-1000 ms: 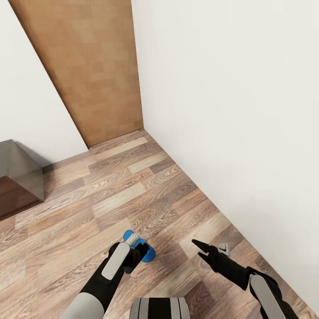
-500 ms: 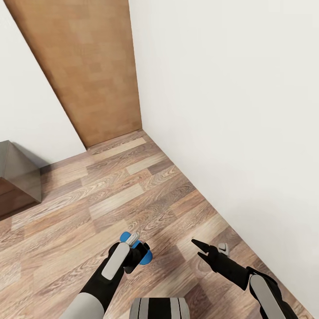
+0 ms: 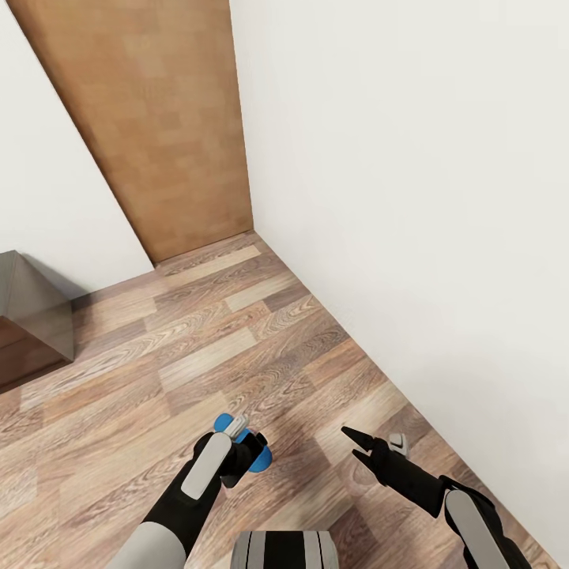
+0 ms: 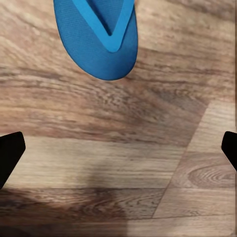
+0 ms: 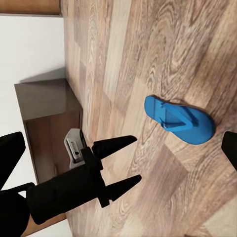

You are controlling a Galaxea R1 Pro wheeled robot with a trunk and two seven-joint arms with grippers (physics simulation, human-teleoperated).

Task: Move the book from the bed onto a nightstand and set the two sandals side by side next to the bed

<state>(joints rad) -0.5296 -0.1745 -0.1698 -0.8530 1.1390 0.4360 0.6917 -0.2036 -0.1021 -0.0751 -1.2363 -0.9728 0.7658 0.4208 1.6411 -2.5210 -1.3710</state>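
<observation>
The blue sandal (image 5: 179, 120) lies flat on the plank floor (image 3: 237, 332), under the spread, empty left end effector (image 5: 117, 163).

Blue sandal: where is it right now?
The blue sandal lies flat on the wood floor, low in the head view, just beyond the open left hand, not held. The open right hand is off to its right.

Bright blue sandal (image 5: 180, 120) flat on wood-plank floor, dark brown nightstand (image 5: 52, 123) nearby
</observation>
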